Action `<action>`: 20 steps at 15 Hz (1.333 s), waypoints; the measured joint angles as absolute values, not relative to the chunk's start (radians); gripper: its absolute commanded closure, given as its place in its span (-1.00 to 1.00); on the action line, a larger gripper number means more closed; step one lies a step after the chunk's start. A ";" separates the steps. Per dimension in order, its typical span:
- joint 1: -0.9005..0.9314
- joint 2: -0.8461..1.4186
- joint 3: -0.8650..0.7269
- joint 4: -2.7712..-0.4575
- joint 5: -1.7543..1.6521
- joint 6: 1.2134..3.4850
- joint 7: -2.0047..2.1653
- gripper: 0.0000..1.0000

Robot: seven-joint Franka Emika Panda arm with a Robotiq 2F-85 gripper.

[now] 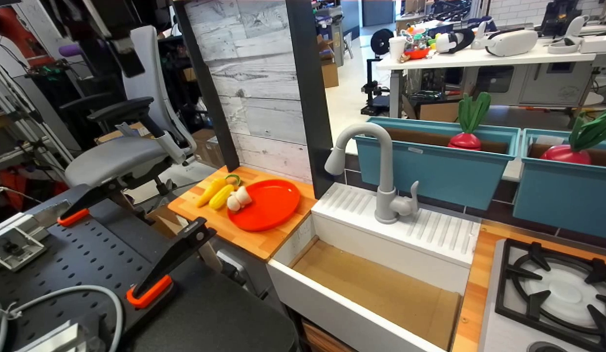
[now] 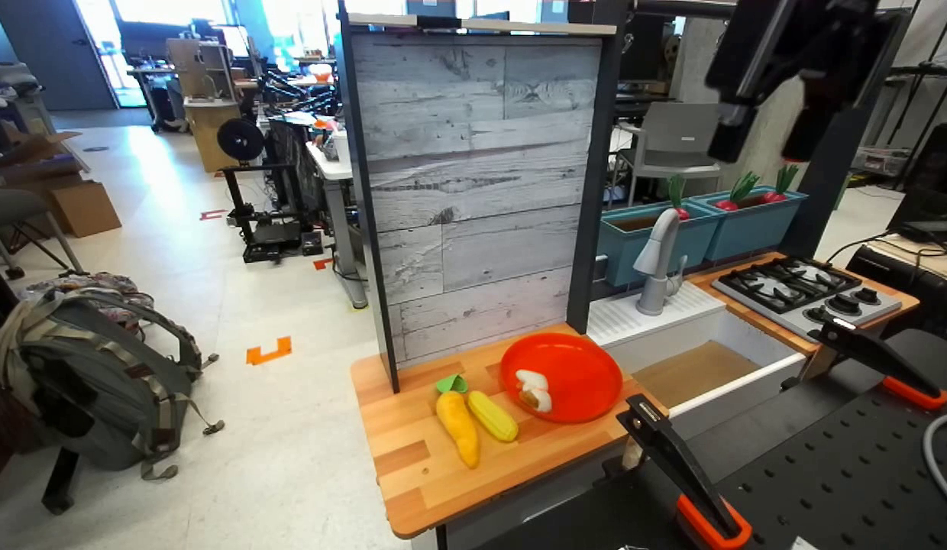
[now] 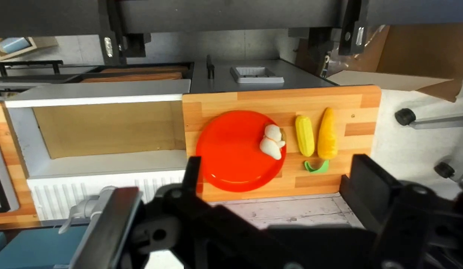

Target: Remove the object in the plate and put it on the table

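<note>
A small white mushroom-like piece lies on the red-orange plate, near its rim on the side of the yellow pieces; it shows in both exterior views (image 1: pixel 240 198) (image 2: pixel 534 391) and the wrist view (image 3: pixel 272 144). The plate (image 1: pixel 276 203) (image 2: pixel 576 374) (image 3: pixel 231 149) rests on the wooden table (image 1: pixel 265 245) (image 2: pixel 435 496) (image 3: pixel 213 102). My gripper (image 2: pixel 764 145) (image 3: pixel 278 157) is open and empty, high above the counter. In the wrist view its fingers stand wide apart. In an exterior view only dark parts of the arm show at the top left.
A yellow corn-like piece (image 3: pixel 305 135) and a yellow-orange pepper-like piece (image 3: pixel 327 134) lie on the table beside the plate. A grey-white upright panel (image 2: pixel 481 191) stands behind. The sink (image 1: pixel 371 283), faucet (image 1: pixel 385 166), stove (image 2: pixel 809 286) and teal planters (image 1: pixel 430 166) are to the side.
</note>
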State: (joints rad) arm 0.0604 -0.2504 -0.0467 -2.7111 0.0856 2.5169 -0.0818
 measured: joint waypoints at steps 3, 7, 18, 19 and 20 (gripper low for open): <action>0.067 -0.060 -0.009 -2.639 0.089 2.636 -0.036 -1.00; 0.066 0.194 0.013 -2.501 0.149 2.758 -0.030 -1.00; 0.052 0.841 0.066 -1.987 0.180 2.806 0.017 -1.00; 0.056 0.883 0.066 -1.950 0.178 2.806 0.022 -1.00; 0.061 0.919 0.066 -1.917 0.175 2.805 0.025 -1.00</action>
State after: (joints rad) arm 0.0608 0.9194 0.0659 -1.9173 0.1754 2.8054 0.0250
